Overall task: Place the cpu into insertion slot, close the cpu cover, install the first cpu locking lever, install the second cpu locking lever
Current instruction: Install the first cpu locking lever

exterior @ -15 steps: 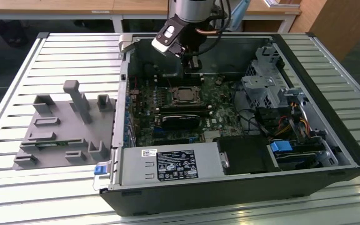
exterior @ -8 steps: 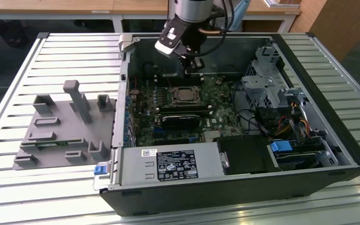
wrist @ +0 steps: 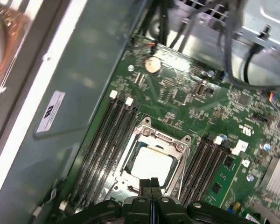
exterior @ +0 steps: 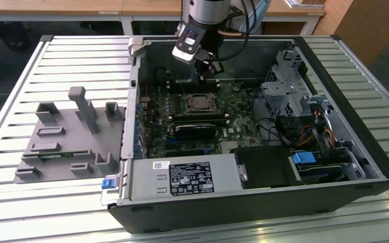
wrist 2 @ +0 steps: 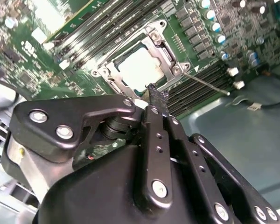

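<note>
Gripper position: We see the gripper lowered inside the open computer case, above the far edge of the insertion slot.
Fingers: In the first wrist view the gripper has its two black fingers pressed together with nothing between them. In the second wrist view the gripper shows one narrow tip.
Gripper proximity: The tips hang just beside the socket's edge. We cannot tell whether they touch it.
Cpu: The cpu lies flat in the socket, its pale metal face up. We note the same in the second wrist view.
Cpu cover: The cpu cover lies down over the chip's edges, and the chip shows through its cut-out middle. The frame is also seen in the second wrist view.
Locking lever: A thin silvery lever runs out from a socket corner across the memory slots. We cannot tell whether it is latched.
Board: The green circuit board surrounds the socket, with long black memory slots on both sides and a coin battery farther off.
Surroundings: The case rests on a slatted metal table. A grey fixture stands on the exterior view's left, well apart from the arm. A labelled power supply sits at the near end of the case.
</note>
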{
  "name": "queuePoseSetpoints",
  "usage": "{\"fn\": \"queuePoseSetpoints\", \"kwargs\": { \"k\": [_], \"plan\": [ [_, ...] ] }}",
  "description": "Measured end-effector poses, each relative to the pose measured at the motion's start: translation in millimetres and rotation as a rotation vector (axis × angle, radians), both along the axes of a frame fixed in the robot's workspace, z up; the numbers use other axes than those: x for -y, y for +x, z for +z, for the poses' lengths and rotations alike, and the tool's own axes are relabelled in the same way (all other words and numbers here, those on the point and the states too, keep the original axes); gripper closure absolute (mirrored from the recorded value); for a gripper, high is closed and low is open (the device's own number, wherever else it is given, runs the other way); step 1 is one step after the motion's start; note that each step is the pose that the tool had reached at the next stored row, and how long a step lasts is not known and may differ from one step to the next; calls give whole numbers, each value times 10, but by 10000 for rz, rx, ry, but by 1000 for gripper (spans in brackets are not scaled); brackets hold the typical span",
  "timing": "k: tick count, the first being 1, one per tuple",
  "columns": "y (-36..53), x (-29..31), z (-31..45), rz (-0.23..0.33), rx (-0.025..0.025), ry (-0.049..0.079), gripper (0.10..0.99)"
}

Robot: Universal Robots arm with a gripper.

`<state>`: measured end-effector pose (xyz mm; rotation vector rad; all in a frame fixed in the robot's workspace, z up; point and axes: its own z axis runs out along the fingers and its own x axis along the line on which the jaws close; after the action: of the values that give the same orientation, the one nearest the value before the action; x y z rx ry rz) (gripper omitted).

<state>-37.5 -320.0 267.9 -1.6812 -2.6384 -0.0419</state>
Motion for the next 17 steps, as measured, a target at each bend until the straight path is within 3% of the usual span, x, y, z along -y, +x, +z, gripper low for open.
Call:
{"fn": "queuePoseSetpoints", "kwargs": {
  "k": [17],
  "plan": [
    [-2,0,-3,2732,0,0,980]
  ]
}}
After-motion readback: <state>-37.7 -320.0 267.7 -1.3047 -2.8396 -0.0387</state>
